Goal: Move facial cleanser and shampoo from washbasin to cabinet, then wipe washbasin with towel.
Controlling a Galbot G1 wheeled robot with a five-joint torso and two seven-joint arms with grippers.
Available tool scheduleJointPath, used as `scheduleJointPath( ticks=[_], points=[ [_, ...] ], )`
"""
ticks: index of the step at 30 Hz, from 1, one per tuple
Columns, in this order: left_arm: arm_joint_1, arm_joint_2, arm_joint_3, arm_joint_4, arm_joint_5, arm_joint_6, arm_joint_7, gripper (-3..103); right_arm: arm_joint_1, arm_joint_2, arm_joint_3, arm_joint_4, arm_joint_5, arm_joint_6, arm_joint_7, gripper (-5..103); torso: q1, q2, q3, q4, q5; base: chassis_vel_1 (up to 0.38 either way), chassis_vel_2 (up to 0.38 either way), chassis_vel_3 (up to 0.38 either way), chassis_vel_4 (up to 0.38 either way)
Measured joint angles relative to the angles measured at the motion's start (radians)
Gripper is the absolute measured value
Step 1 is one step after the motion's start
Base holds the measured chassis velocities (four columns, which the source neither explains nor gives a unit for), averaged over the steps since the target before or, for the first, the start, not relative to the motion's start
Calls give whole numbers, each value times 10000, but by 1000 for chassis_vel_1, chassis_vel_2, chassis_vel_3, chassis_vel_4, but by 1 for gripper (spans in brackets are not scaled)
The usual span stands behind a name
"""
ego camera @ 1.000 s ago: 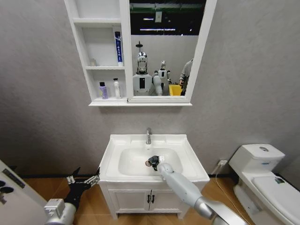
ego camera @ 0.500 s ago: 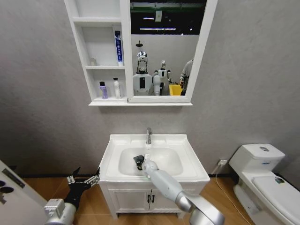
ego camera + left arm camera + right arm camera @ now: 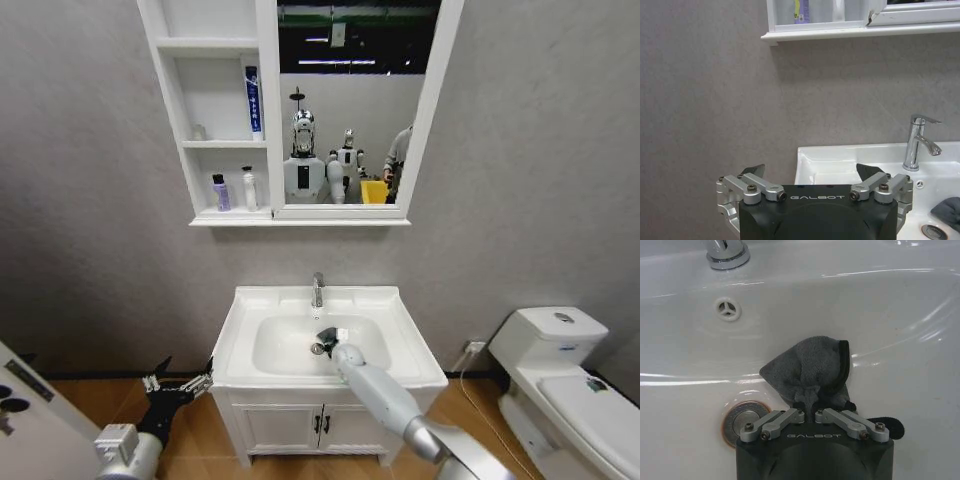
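Note:
The white washbasin (image 3: 395,345) stands below the cabinet (image 3: 215,145). My right gripper (image 3: 810,409) is down in the bowl, shut on the dark grey towel (image 3: 812,367), which lies pressed on the porcelain beside the red-ringed drain (image 3: 740,424). In the head view the towel (image 3: 324,336) sits near the bowl's middle, below the tap (image 3: 317,288). A blue-and-white tube (image 3: 253,100) stands on a cabinet shelf, a purple bottle (image 3: 219,192) and a white bottle (image 3: 248,188) one shelf lower. I cannot tell which is the facial cleanser or the shampoo. My left gripper (image 3: 183,376) hangs open, left of the basin.
A white toilet (image 3: 560,370) stands at the right. The two-door vanity cupboard (image 3: 320,425) is under the basin. A framed mirror (image 3: 350,100) fills the cabinet's right part. Grey wall runs behind, with floor space left of the basin.
My right gripper swept the towel to the bowl's left side, then back toward the middle. The left arm has not moved.

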Motion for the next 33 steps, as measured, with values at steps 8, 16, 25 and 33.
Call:
scheduleJointPath(
  ticks=[8, 16, 25, 33],
  points=[
    [0, 0, 0, 0, 0, 0, 0, 100, 110, 1536, 18, -410, 1079, 139, -212, 4, 0, 0, 1, 7, 1, 0, 0, 0, 0],
    [0, 0, 0, 0, 0, 0, 0, 100, -41, 1611, 269, -321, 637, 65, 238, 4, 0, 0, 0, 0, 1, 0, 0, 0, 0],
    [0, 0, 0, 0, 0, -1, 0, 100, -1126, -369, 832, 1673, 87, 9, 483, 4, 0, 0, 1, -2, 4, 0, 0, 0, 0],
    [0, 0, 0, 0, 0, -1, 0, 100, -1865, -1200, 2173, 4370, -712, 498, 272, 4, 0, 0, 0, 9, 6, 0, 0, 0, 0]
  ],
)
